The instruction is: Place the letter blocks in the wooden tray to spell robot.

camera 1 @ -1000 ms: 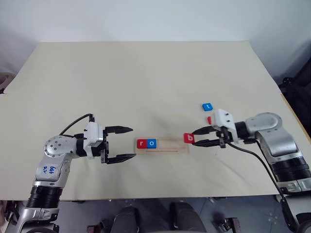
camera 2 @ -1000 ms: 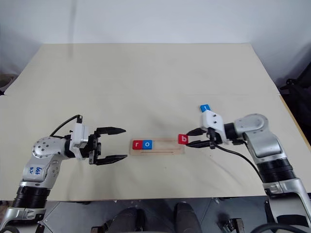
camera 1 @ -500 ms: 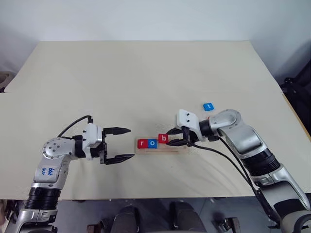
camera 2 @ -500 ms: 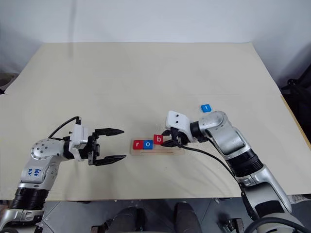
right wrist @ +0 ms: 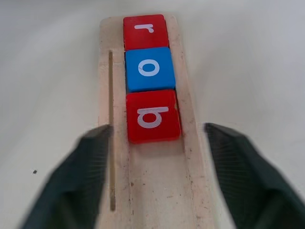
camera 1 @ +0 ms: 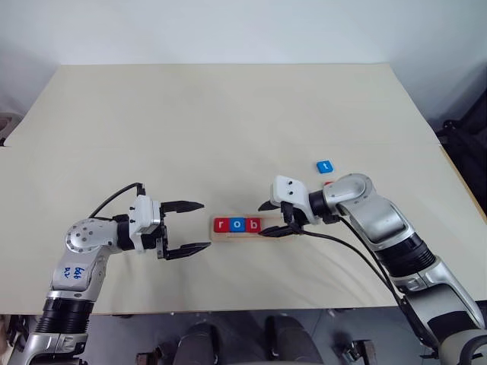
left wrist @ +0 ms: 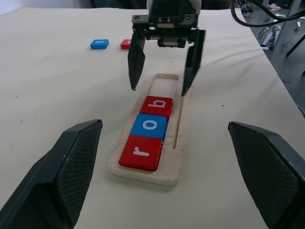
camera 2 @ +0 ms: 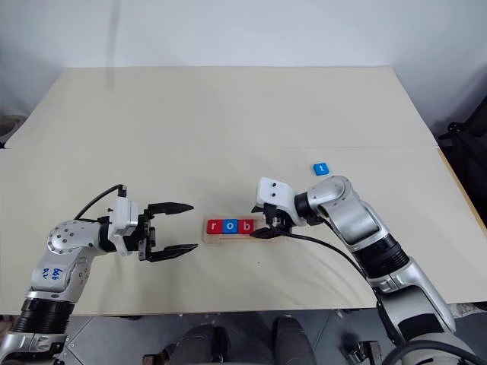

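Sitting in the wooden tray (camera 1: 251,229), red r (camera 1: 221,225), blue o (camera 1: 237,225) and red b (camera 1: 253,225) touch; the right gripper (camera 1: 268,220) hovers over the tray's bare end, fingers wide, empty. Blue t (camera 1: 325,166) lies apart on the surface (camera 1: 228,122). Left gripper (camera 1: 194,226) gapes, empty.

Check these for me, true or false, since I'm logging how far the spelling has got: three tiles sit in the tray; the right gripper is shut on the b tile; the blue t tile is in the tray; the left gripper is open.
1. Three square letter tiles sit in the pale wooden tray: true, red r, blue o, red b.
2. The right gripper is shut on the b tile: false, its jaws stand open above it.
3. The blue t tile is in the tray: false, it lies on the beige table.
4. The left gripper is open: true.
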Robot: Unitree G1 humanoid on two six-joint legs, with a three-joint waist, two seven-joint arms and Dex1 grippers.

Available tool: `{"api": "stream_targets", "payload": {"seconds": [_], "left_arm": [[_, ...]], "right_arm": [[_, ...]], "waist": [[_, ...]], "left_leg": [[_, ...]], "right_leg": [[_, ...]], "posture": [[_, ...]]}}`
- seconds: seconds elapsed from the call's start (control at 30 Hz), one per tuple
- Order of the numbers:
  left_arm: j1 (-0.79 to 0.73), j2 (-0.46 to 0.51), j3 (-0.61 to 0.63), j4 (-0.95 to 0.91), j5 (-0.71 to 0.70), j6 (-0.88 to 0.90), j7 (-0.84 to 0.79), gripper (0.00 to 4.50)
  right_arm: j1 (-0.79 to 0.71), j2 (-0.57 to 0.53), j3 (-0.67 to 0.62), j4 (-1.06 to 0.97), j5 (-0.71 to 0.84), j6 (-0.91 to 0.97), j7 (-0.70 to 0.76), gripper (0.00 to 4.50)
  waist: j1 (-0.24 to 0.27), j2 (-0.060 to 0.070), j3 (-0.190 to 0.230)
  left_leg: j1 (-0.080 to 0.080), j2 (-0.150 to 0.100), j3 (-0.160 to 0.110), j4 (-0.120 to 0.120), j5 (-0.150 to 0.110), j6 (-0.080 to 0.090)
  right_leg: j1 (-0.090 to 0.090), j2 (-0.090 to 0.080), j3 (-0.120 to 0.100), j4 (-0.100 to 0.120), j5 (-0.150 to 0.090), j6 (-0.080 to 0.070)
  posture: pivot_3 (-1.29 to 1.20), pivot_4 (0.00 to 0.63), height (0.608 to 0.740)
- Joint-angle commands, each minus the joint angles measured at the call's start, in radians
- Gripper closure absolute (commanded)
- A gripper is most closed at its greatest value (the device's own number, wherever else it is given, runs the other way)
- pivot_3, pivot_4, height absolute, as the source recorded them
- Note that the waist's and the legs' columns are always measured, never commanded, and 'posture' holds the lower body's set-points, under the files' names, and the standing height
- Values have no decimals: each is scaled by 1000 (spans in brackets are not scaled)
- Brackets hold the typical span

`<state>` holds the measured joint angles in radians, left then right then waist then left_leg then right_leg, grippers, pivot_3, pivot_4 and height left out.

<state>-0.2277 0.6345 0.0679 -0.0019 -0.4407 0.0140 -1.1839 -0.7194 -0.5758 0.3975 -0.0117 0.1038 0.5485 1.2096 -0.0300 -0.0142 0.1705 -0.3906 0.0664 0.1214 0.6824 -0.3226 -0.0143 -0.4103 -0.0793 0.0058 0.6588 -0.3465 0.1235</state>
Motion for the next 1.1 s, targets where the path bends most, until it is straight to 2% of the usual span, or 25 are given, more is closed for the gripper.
{"api": "stream_targets", "payload": {"seconds": [0.03, 0.2, 0.3, 0.43, 0.63, 0.73, 0.87, 1.1], "left_arm": [[-5, 12, 19, -37, -13, 0, 3, 0], [-9, 11, 18, -35, -14, 0, 4, 0], [-13, 9, 14, -28, -14, -2, 2, 0], [-33, 4, 8, 1, -9, -8, -4, 0], [-79, -20, 7, 53, -24, 23, 13, 0], [-102, -30, 3, 75, -19, 24, 8, 0], [-131, -34, -5, 115, -6, 10, -12, 0], [-163, -33, -4, 148, 0, -4, -35, 0]], "right_arm": [[3, -20, -40, -59, 29, 4, 4, 20], [76, -119, -144, -121, 84, 2, 17, 20], [186, -171, -254, -171, 132, -27, -7, 20], [440, -192, -503, -231, 162, -124, -117, 20], [790, -122, -843, -272, 199, -205, -269, 20], [910, -75, -913, -290, 225, -281, -293, 20], [997, -31, -934, -283, 234, -368, -308, 20], [971, -13, -921, -266, 288, -392, -346, 20]], "waist": [[0, 0, 0], [7, 0, 0], [8, 0, 0], [12, -1, 0], [21, 0, 0], [25, 0, 0], [22, 0, 0], [26, 0, 0]], "left_leg": [[0, 0, 0, 0, 0, 0], [0, 0, -1, 0, 0, 0], [0, -1, 0, 0, -1, 1], [0, -1, -1, 0, -1, 1], [2, -1, 1, 0, -1, 1], [2, -1, 1, 0, -1, 1], [4, -1, 2, -1, -1, 1], [4, -1, 2, 0, -1, 1]], "right_leg": [[0, 0, 0, 0, 0, 0], [0, -1, 0, -1, 0, 0], [1, -2, 0, -2, 0, 0], [2, -1, -1, -2, 0, 0], [2, 0, 0, -4, 0, 0], [3, 1, 1, -4, 0, 0], [3, 2, 2, -4, 0, 0], [3, 2, 3, -4, 0, 0]], "posture": [[0, 150, 740], [0, 150, 740], [0, 150, 740], [0, 150, 740], [0, 150, 740], [0, 150, 740], [0, 150, 740], [0, 150, 740]]}}
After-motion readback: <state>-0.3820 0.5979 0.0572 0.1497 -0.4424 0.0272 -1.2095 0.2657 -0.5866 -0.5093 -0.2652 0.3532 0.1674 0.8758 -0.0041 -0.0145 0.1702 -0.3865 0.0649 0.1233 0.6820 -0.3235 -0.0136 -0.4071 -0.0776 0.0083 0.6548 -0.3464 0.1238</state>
